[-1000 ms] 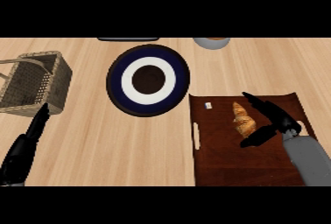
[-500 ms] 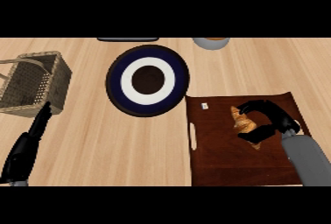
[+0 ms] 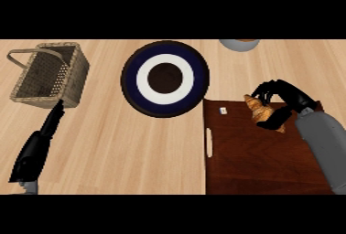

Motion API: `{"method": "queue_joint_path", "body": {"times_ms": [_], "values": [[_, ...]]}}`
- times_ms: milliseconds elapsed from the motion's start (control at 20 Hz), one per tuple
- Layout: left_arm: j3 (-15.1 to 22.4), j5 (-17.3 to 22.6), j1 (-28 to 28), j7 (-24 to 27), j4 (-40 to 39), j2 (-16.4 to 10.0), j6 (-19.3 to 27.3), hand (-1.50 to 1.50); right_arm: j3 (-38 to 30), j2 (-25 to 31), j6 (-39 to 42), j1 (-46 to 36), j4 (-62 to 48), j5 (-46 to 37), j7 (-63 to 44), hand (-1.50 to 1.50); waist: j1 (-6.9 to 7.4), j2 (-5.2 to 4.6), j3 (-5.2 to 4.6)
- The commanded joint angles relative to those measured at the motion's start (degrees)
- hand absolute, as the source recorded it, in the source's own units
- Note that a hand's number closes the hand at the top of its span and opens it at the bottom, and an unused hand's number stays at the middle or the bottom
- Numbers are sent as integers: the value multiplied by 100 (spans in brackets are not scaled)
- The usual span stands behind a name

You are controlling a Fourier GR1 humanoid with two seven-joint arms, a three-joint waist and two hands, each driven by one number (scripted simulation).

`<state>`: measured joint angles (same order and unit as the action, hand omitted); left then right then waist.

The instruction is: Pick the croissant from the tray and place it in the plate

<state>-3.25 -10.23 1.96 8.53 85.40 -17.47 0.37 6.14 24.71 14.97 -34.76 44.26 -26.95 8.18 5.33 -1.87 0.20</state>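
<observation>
Head view. The right hand (image 3: 290, 98) is over the far right part of the tray (image 3: 250, 160). Its fingers (image 3: 269, 89) and thumb are curled round the croissant (image 3: 259, 109), which is grasped. The croissant sits between the fingers on its far side and the thumb on its near side, and its pale end projects to the left of the fingers. Its long axis runs from far-left to near-right, roughly across the line from fingers to thumb. It shows against the tray's far edge. Whether it is clear of the tray surface cannot be told from this angle.

The relation that matters for the coming move is that the plate (image 3: 135, 98) lies to the left of the fingers and slightly farther away, with its rim just beside the tray's far left corner. My judgement is that the carry is a short sideways travel to the left, and the right hand is much the nearer one.

The left hand (image 3: 37, 148) is held above the worktop (image 3: 128, 155) with its fingers straight, far to the left of the grasp and past the plate.

Count:
- one croissant
- one tray
- one plate
- one wicker basket (image 3: 47, 75), well left of the fingers
- one grey vessel (image 3: 240, 44), cut off at the far edge
- two hands
</observation>
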Motion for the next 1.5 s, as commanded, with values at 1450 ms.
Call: {"method": "queue_joint_path", "body": {"times_ms": [1450], "values": [[-87, -112, 73, -155, -71, 135, 87, 0, -1125, -241, -786, -3390, -2608, 164, 4219, 150, -274, 120, -16]]}}
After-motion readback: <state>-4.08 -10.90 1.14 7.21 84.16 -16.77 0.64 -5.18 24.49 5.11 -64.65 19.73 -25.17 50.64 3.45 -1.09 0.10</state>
